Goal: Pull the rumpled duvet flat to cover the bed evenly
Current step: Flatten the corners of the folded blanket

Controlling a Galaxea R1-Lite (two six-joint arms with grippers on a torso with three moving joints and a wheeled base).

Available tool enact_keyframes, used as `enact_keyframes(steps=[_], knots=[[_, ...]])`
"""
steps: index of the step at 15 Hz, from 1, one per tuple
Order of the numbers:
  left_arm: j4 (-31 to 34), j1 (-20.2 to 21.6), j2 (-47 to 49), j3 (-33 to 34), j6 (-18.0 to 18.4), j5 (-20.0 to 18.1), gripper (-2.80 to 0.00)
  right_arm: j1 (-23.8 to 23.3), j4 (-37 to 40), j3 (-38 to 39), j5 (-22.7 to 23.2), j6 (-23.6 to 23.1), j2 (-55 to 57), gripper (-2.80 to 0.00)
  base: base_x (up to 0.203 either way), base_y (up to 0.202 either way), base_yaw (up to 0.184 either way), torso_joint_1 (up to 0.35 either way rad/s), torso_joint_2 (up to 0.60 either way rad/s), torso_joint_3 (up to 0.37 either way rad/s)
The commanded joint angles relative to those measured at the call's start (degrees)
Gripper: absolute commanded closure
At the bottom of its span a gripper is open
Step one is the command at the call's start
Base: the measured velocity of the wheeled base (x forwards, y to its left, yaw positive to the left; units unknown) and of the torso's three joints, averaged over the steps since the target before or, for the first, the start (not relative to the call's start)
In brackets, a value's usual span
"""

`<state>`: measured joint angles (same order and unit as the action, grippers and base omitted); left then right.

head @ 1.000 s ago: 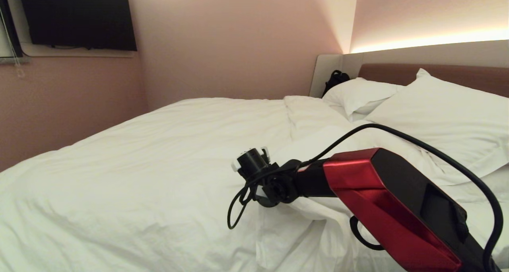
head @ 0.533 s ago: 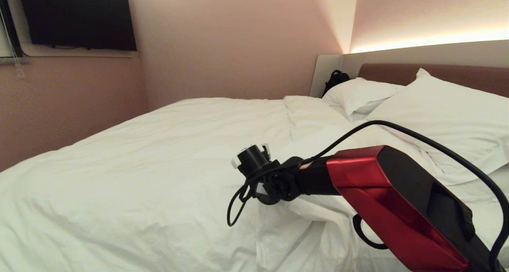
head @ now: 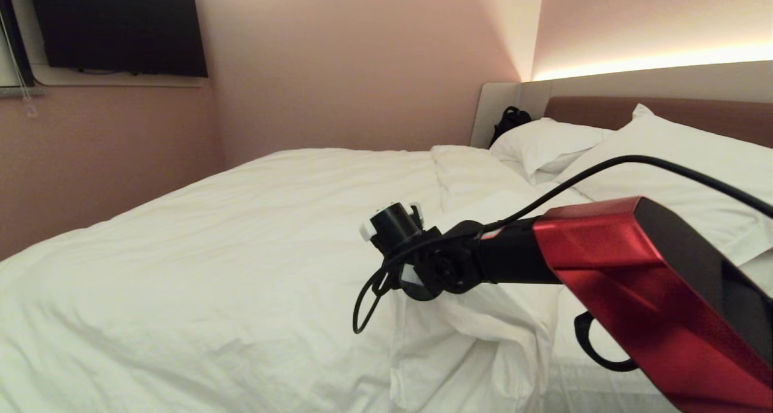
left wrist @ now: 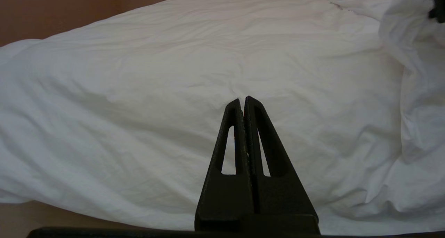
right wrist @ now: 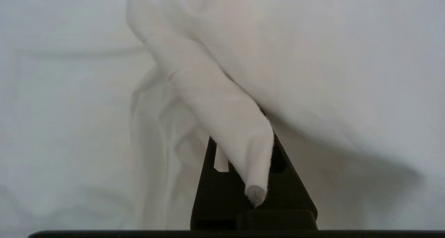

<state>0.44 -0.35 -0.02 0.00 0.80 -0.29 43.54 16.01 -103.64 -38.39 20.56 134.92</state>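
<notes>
Gripping a bunched fold of the duvet [head: 253, 250], the right claw [right wrist: 253, 154] is clamped on it near the bed's [head: 604, 108] pillows [head: 670, 165]. Duvet lies rumpled across the bed. Left claw [left wrist: 243, 102] hangs pressed together, empty.

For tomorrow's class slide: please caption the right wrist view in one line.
Right gripper shut on a pinched fold of the white duvet.
</notes>
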Motion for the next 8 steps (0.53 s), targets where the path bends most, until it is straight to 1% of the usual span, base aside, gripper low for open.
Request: enact_keyframes(steps=[1, 3, 4, 8], knots=[[0.0, 0.0, 0.02, 0.0, -0.01, 0.03, 0.0, 0.0, 0.13, 7.17, -0.26, 1.05, -9.11, 0.0, 0.0, 0.0, 0.0, 0.0, 0.0, 0.0], [0.0, 0.0, 0.02, 0.0, -0.01, 0.03, 0.0, -0.15, 0.12, 15.27, -0.85, 2.01, -16.89, 0.0, 0.0, 0.0, 0.0, 0.0, 0.0, 0.0], [0.0, 0.0, 0.02, 0.0, -0.01, 0.03, 0.0, -0.36, 0.1, 19.53, -1.95, 2.43, -21.09, 0.0, 0.0, 0.0, 0.0, 0.0, 0.0, 0.0], [0.0, 0.0, 0.02, 0.0, -0.01, 0.03, 0.0, -0.83, 0.2, 31.89, -4.9, 3.85, -37.12, 0.0, 0.0, 0.0, 0.0, 0.0, 0.0, 0.0]])
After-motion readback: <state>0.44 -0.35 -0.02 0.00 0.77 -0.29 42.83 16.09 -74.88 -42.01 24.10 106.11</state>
